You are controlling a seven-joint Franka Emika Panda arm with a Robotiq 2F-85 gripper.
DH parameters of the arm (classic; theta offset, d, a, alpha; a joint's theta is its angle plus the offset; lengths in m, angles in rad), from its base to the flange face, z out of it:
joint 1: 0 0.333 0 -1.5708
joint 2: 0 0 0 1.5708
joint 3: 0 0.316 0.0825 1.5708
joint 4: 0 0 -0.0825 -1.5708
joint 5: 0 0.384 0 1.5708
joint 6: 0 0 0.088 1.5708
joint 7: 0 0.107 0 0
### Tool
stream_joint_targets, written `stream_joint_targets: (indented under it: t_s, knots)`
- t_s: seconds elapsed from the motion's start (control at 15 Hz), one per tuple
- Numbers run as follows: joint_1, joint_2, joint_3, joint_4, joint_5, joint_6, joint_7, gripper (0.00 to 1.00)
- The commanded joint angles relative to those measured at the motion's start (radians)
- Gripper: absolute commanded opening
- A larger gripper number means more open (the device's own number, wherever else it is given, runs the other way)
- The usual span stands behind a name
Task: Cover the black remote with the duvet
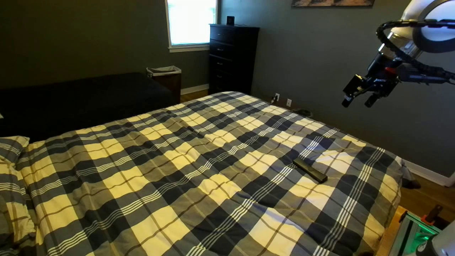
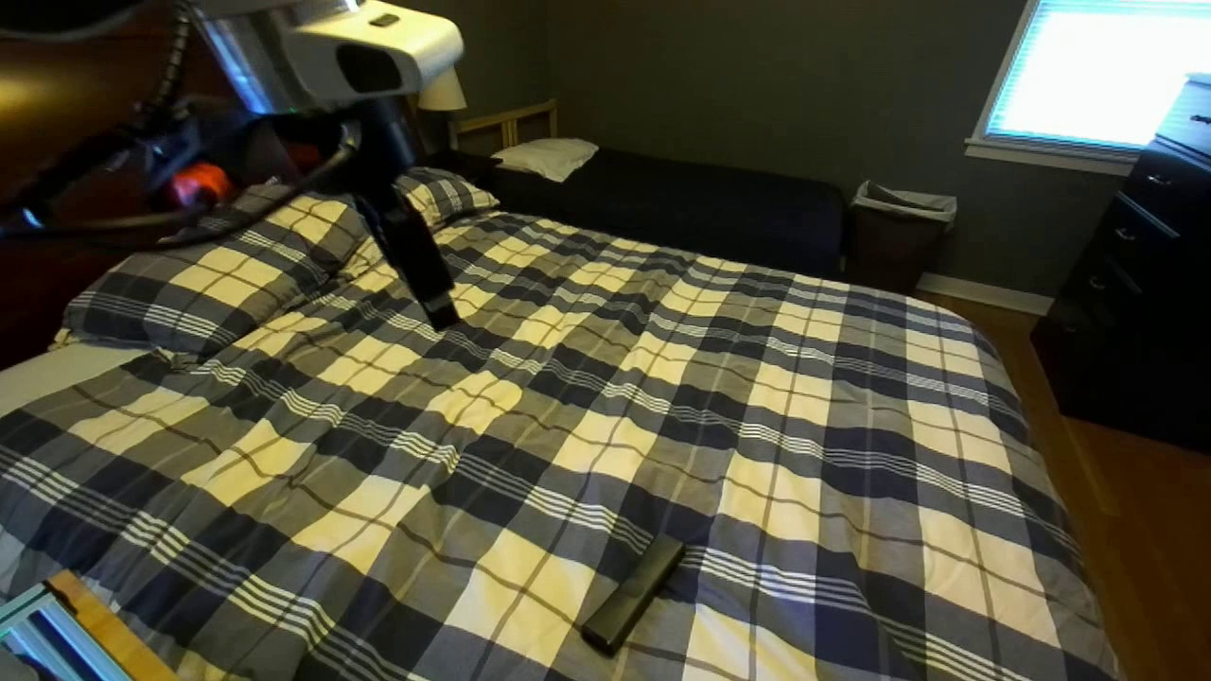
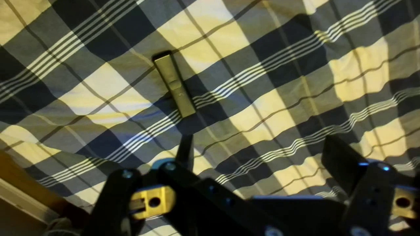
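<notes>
The black remote point(image 1: 310, 170) lies uncovered on top of the duvet point(image 1: 185, 156). The remote also shows in an exterior view point(image 2: 634, 594) and in the wrist view point(image 3: 175, 85), left of centre. The plaid duvet is spread over the bed in both exterior views point(image 2: 757, 407) and fills most of the wrist view point(image 3: 262, 111). My gripper point(image 1: 358, 102) hangs in the air above the bed, apart from the duvet and remote. In the wrist view its fingers point(image 3: 258, 139) are wide apart with nothing between them. Its fingertip also shows in an exterior view point(image 2: 442, 317).
Plaid pillows point(image 2: 227, 265) lie at the head of the bed. The robot's base frame point(image 1: 408, 231) stands against the bed's edge. A dark second bed point(image 2: 700, 203), a laundry hamper point(image 2: 899, 227) and a black dresser point(image 1: 233, 57) stand beyond the bed.
</notes>
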State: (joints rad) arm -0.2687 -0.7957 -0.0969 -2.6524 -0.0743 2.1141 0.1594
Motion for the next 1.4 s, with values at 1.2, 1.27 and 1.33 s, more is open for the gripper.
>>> stream_joint_targets:
  t_s: [1.2,1.27,1.33]
  knots:
    - [-0.416,0.638,-0.176,0.108,-0.082,0.641,0.278,1.00]
    - [-0.419,0.692,-0.179,0.128,-0.075,0.660,0.310,1.00]
    - [-0.420,0.749,-0.184,0.159,-0.070,0.671,0.341,1.00]
